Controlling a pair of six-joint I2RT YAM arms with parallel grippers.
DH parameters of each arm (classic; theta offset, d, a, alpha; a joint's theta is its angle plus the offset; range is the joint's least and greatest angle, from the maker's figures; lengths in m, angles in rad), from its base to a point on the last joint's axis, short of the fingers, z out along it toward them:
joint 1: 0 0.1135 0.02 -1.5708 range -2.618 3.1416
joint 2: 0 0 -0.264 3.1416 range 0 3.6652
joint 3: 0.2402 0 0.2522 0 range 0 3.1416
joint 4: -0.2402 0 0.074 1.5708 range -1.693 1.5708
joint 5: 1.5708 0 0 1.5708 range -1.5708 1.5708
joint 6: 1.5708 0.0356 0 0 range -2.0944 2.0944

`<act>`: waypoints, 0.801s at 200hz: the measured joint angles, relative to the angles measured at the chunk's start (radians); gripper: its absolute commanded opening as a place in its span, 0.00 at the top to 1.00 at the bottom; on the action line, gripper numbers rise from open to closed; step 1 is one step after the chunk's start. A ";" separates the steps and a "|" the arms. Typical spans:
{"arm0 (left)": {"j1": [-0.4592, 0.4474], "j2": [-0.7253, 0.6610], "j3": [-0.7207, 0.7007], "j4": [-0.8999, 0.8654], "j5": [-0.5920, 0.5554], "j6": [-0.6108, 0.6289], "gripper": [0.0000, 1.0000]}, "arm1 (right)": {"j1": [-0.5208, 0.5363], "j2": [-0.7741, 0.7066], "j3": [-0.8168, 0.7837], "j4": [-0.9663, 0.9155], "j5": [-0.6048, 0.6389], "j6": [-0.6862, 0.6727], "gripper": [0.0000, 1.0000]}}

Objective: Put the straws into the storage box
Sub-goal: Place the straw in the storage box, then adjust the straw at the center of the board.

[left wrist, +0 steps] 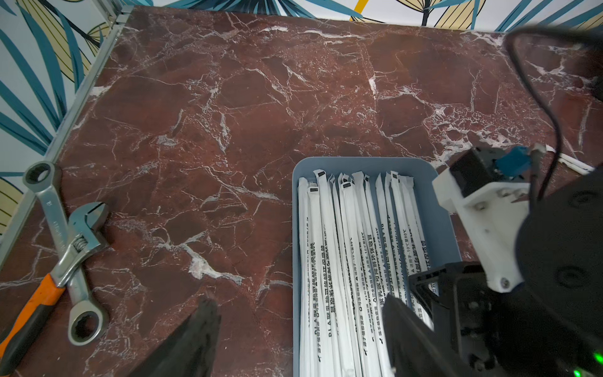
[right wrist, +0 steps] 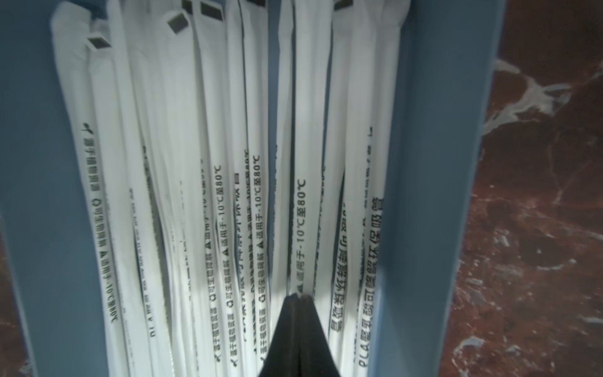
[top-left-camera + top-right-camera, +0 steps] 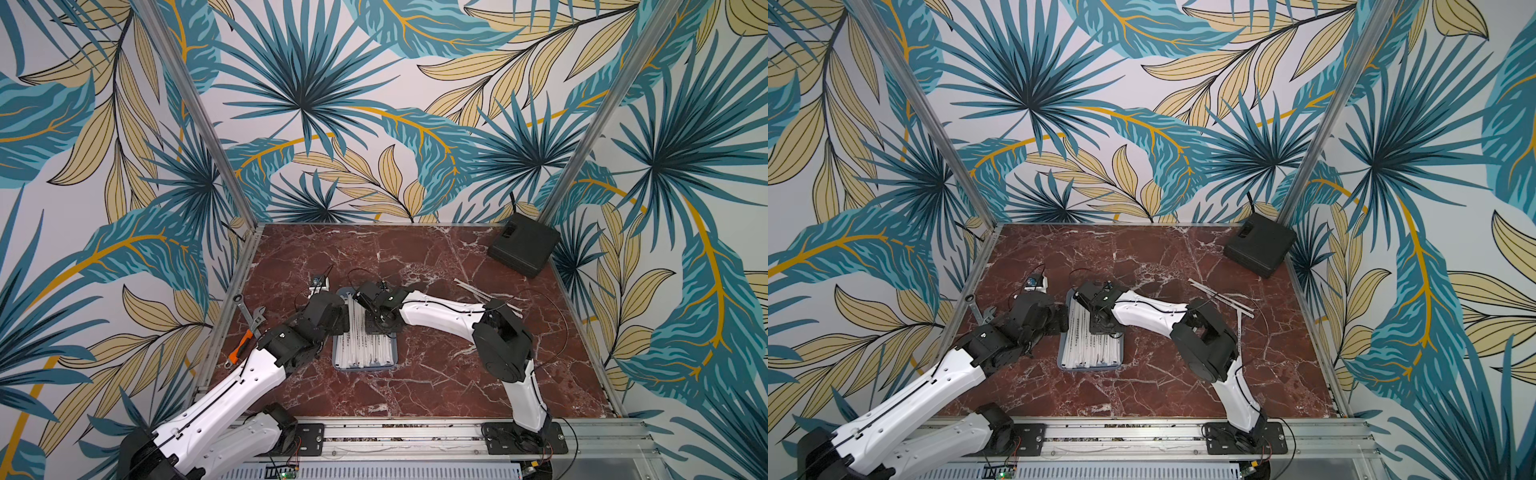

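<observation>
In both top views the grey-blue storage box (image 3: 365, 365) sits mid-frame on the marble bench (image 3: 436, 374), packed with white wrapped straws (image 3: 361, 351). A few loose straws (image 3: 470, 288) lie to its right. The right fingers (image 2: 295, 329) are pressed together, tips on the boxed straws. The left fingers (image 1: 199, 336) stand apart and empty, one over the bench, one over the box.

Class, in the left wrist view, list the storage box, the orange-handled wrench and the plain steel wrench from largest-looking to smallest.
1. storage box, largest, though cut off by the frame.
2. orange-handled wrench and plain steel wrench: about alike, so unranked.
</observation>
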 measured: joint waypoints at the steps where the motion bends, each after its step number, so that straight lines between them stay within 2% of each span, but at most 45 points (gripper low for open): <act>1: 0.000 0.000 0.000 0.000 0.000 0.000 0.17 | 0.000 0.000 0.000 0.000 -0.001 0.000 0.92; 40: 0.000 0.001 0.000 0.002 0.001 0.003 0.17 | -0.001 -0.034 -0.022 -0.001 0.000 -0.003 0.77; 75: 0.000 0.006 0.000 0.011 0.015 0.027 0.18 | -0.050 -0.238 -0.150 0.002 -0.003 0.007 0.65; 95: -0.023 0.039 0.003 0.049 0.051 0.049 0.18 | -0.172 -0.371 -0.269 0.011 0.015 0.016 0.52; 113: -0.117 0.109 0.022 0.103 0.073 0.078 0.17 | -0.324 -0.452 -0.386 0.016 0.061 0.015 0.42; 140: -0.269 0.268 0.089 0.185 0.116 0.108 0.17 | -0.512 -0.515 -0.505 -0.004 0.135 0.007 0.32; 160: -0.321 0.370 0.139 0.219 0.143 0.116 0.17 | -0.629 -0.523 -0.527 -0.008 0.179 0.003 0.27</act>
